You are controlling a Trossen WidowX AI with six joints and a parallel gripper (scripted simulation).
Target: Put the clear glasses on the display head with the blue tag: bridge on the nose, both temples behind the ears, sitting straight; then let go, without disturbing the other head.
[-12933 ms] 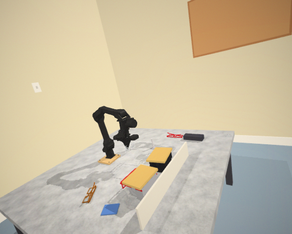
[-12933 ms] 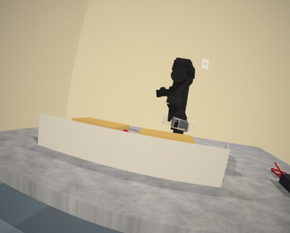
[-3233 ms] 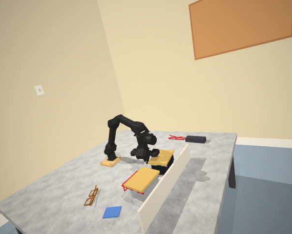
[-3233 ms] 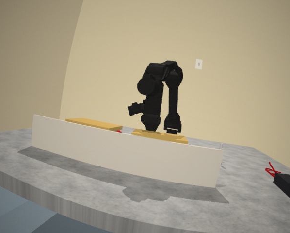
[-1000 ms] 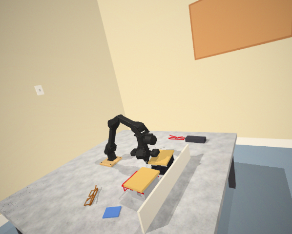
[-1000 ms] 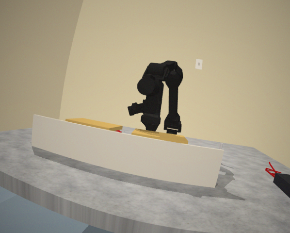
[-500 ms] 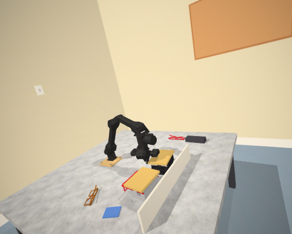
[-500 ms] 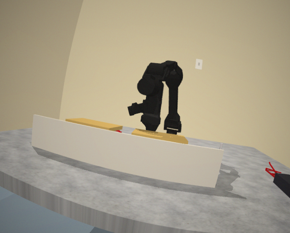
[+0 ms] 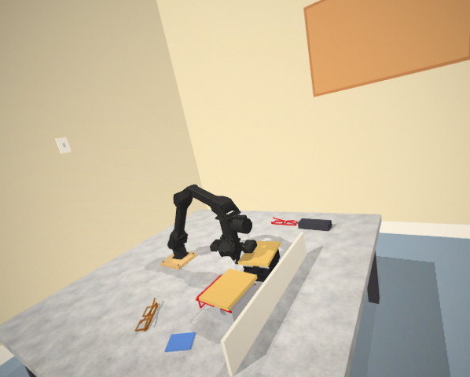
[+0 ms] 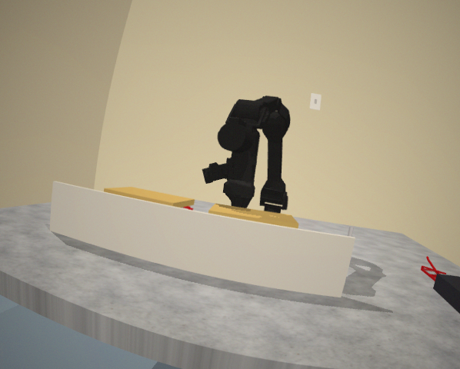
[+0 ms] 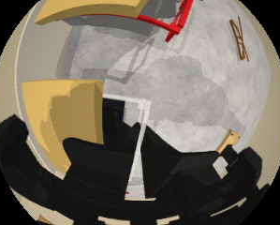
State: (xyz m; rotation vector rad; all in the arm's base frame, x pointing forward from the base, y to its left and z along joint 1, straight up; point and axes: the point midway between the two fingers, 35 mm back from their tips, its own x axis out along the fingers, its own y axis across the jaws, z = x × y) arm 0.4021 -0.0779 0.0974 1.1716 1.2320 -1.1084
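The clear glasses (image 11: 144, 105) show as a thin pale outline in the wrist view, running beside the near head and down between my fingertips. My gripper (image 9: 236, 261) (image 11: 140, 126) is shut on their frame. It points down beside the near head's yellow top (image 9: 263, 252) (image 10: 254, 215) (image 11: 65, 110). A dark side (image 11: 112, 112) and a small blue patch (image 11: 124, 119) show there. The other head's yellow top (image 9: 229, 288) (image 10: 142, 194) (image 11: 88, 9) has red glasses (image 9: 208, 287) (image 11: 177, 29) around it. The fingertips are hidden in the exterior view; the glasses' seating is unclear.
A long white panel (image 9: 263, 304) (image 10: 198, 246) stands beside both heads. Brown glasses (image 9: 148, 317) (image 11: 239, 39) and a blue square (image 9: 180, 342) lie at the near end. Other red glasses (image 9: 284, 221) and a dark box (image 9: 314, 224) (image 10: 455, 291) lie at the far end.
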